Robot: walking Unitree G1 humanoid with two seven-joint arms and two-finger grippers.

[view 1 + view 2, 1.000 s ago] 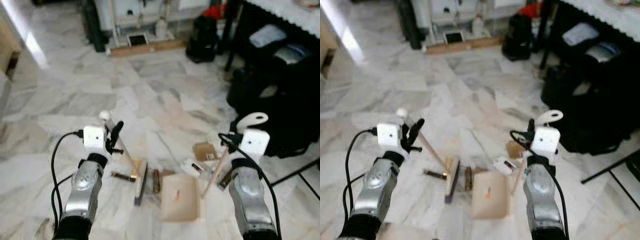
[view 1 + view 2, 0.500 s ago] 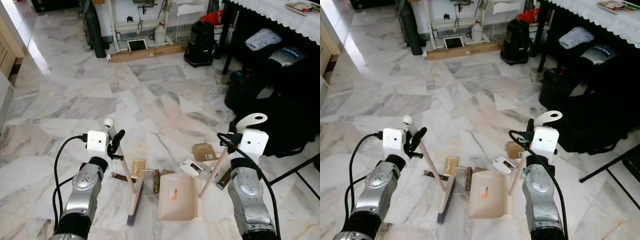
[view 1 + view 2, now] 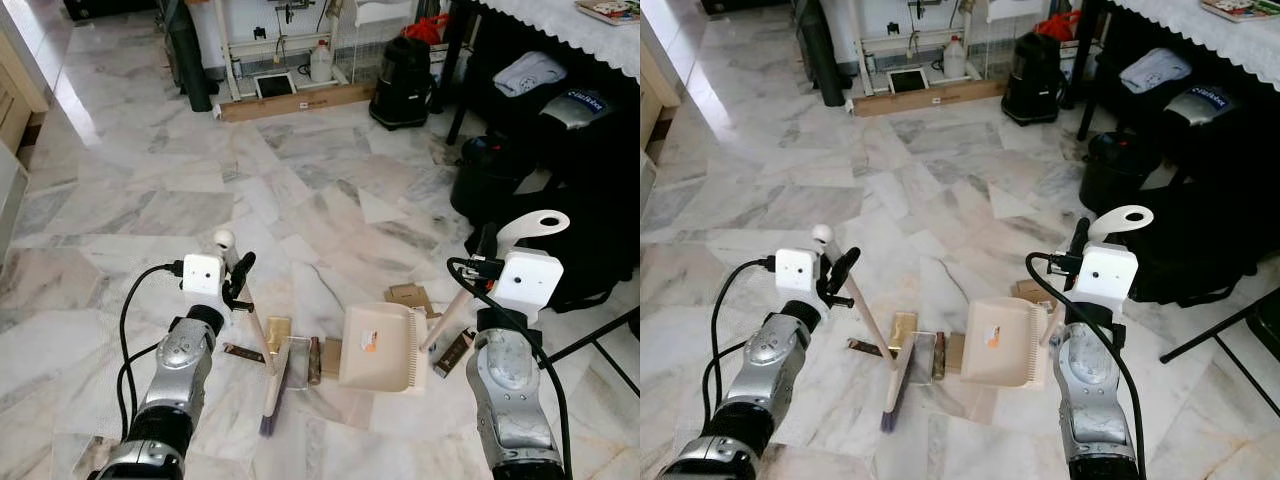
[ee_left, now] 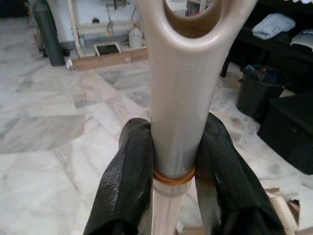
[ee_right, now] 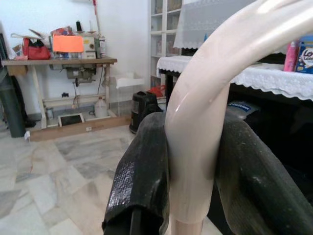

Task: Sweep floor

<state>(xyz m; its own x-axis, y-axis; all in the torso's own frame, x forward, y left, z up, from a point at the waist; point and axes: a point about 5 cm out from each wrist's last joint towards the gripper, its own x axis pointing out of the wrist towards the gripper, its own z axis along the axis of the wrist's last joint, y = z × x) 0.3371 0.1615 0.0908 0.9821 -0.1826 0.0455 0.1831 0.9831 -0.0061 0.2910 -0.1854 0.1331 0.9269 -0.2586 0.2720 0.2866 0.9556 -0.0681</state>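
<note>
My left gripper (image 3: 238, 280) is shut on the beige handle of a small broom (image 3: 262, 345). The broom's brush head (image 3: 272, 388) rests on the marble floor beside a clear packet (image 3: 295, 358) and a gold wrapper (image 3: 277, 330). My right gripper (image 3: 487, 245) is shut on the curved handle of a beige dustpan (image 3: 380, 347), which hangs tilted just above the floor to the right of the broom. In the left wrist view the fingers (image 4: 129, 171) clamp the broom handle (image 4: 178, 98). The right wrist view has the fingers (image 5: 144, 166) clamping the dustpan handle (image 5: 195, 137).
More litter lies nearby: a cardboard scrap (image 3: 405, 296), a dark wrapper (image 3: 243, 353) and a dark stick (image 3: 452, 353). Black bags (image 3: 560, 200) and a stand leg (image 3: 590, 345) crowd the right. A black bin (image 3: 402, 70) and a wooden plank (image 3: 295, 102) sit at the back.
The right gripper has lifted the dustpan off the floor and carried it up and to the right. The broom head has shifted a little toward the litter.
</note>
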